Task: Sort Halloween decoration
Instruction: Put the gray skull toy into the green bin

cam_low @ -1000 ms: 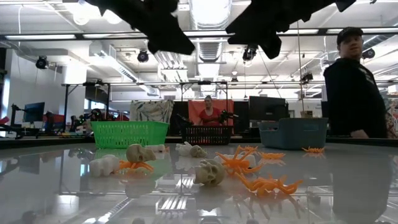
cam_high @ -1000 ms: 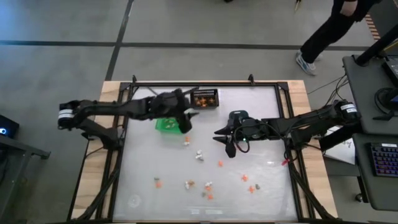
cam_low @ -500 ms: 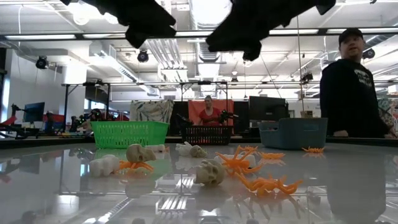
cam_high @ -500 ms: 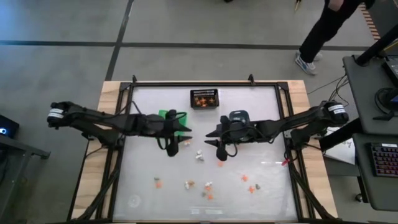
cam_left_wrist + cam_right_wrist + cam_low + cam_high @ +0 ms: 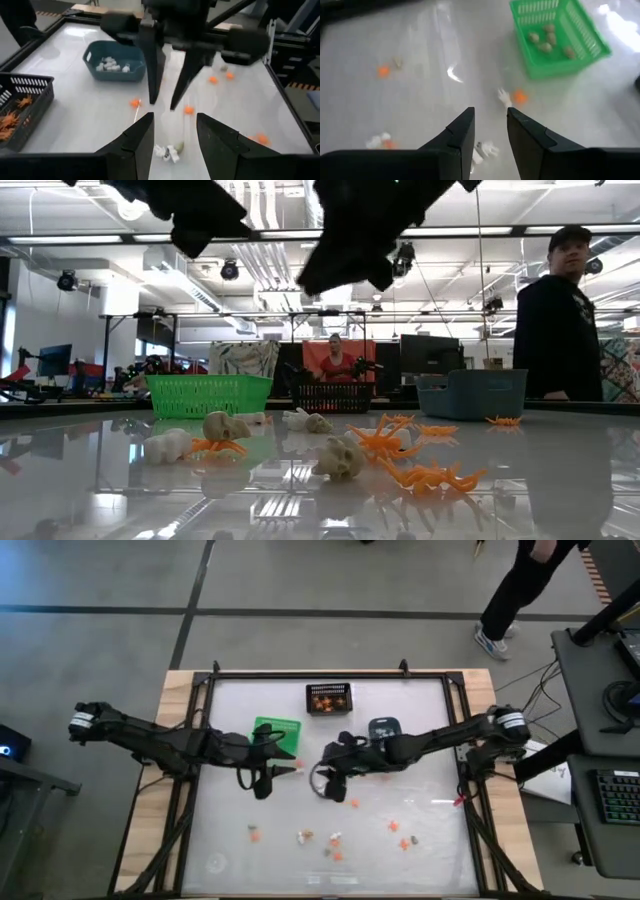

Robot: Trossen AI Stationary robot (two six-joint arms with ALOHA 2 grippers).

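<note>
Seen from above, both arms reach toward the middle of the white worktop (image 5: pixel 420 720) and their pincers face each other. The left pincer (image 5: pixel 268 777) hangs at about 9 o'clock from centre, just below the green basket (image 5: pixel 274 730); its fingers (image 5: pixel 137 137) stand parted with nothing between them. The right pincer (image 5: pixel 325 780) sits just right of it, at about centre, its fingers (image 5: pixel 461 132) also apart and empty, poised above a small white trinket (image 5: pixel 487 148) lying on the worktop. The Halloween decoration (image 5: pixel 335 840) is scattered mostly toward 6 o'clock: orange, white and tan pieces lying loose, well apart from the bins. The black mesh basket (image 5: pixel 329 698) at 12 o'clock holds orange pieces, the blue-grey bin (image 5: pixel 116 61) holds white ones, and the green basket holds tan ones. A person (image 5: pixel 560 315) stands beyond the worktop.
</note>
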